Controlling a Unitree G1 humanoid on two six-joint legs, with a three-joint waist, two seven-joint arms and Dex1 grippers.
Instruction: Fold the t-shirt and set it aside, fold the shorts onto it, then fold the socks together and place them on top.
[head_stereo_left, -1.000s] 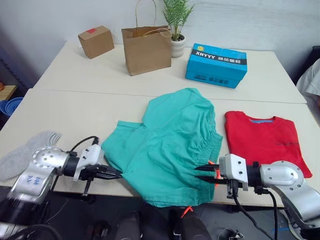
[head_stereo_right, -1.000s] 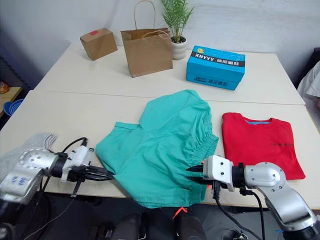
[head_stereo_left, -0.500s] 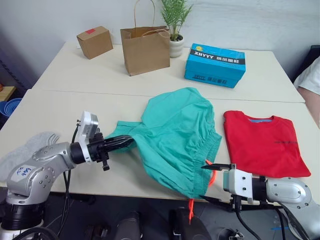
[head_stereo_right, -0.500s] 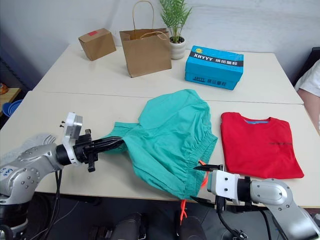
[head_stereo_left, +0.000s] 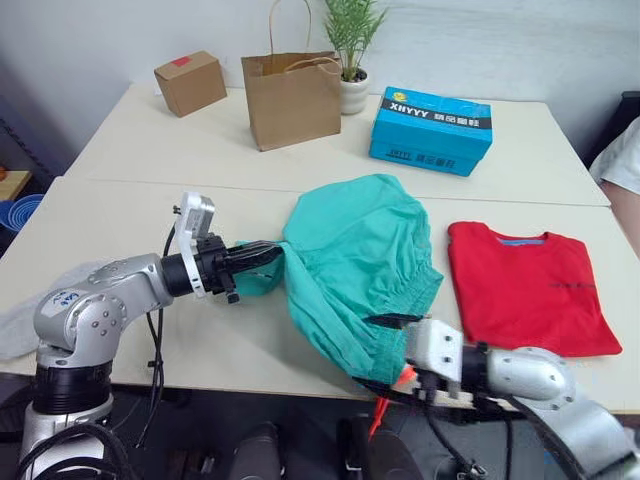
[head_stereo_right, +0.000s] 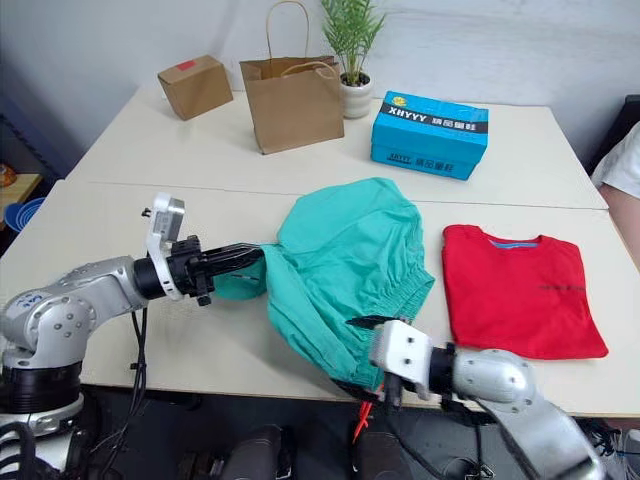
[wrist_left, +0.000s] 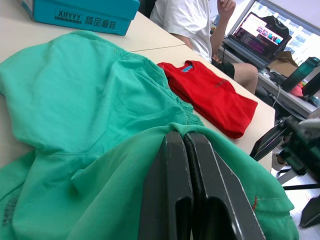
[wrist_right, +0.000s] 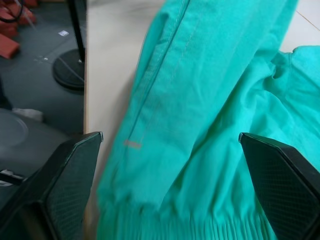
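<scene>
Left tool pinches a shorts edge to carry the fold. My right tool is spread wide at the waistband, ready to pin.

Teal-green shorts, plain red t-shirt

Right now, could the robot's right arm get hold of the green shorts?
Probably yes: the right gripper hangs open at the near edge of the shorts, fingers spread either side of the cloth, nothing between. The left gripper already pinches the opposite side.
</scene>
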